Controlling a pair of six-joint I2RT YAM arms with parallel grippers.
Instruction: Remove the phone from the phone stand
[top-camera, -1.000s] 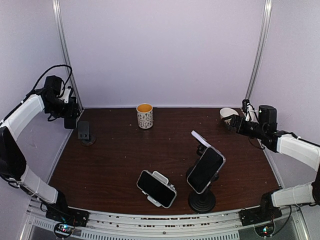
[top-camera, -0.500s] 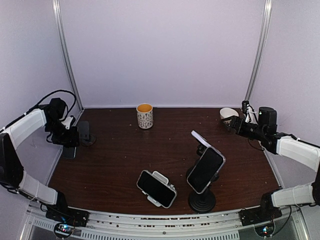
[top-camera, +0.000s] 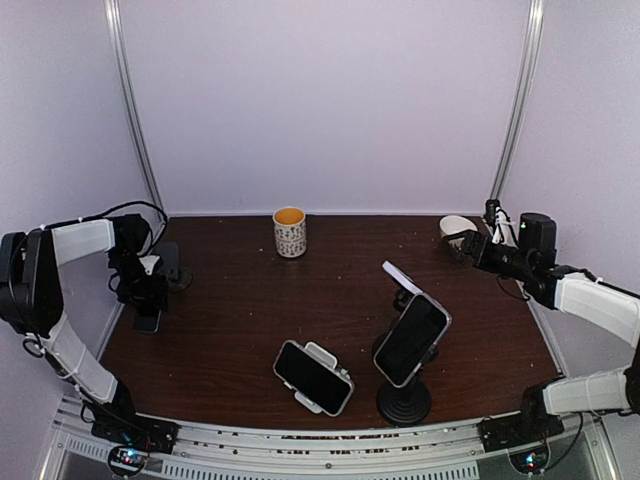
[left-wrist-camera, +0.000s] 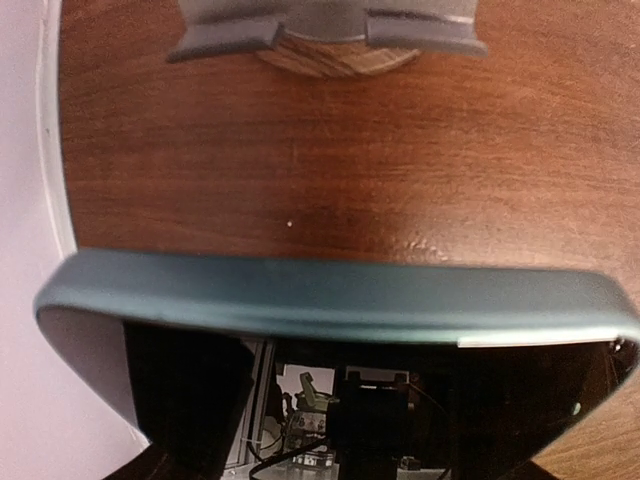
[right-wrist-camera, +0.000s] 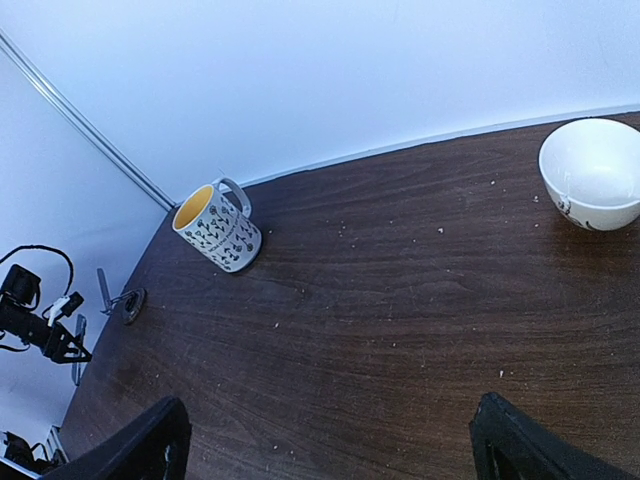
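Well, where does your left arm (top-camera: 80, 240) sit?
Folded at the table's (top-camera: 250, 300) left edge, forearm angled steeply down, your left gripper (top-camera: 146, 298) clamped across the phone (left-wrist-camera: 330, 300) low over the wood — the phone stand (top-camera: 170, 263) stands apart, just beyond, near the far-left corner.
And your right arm (top-camera: 590, 296)?
Stretched low along the right edge toward the bowl (right-wrist-camera: 592, 172) — right gripper (right-wrist-camera: 330, 410) spread wide, holding nothing.
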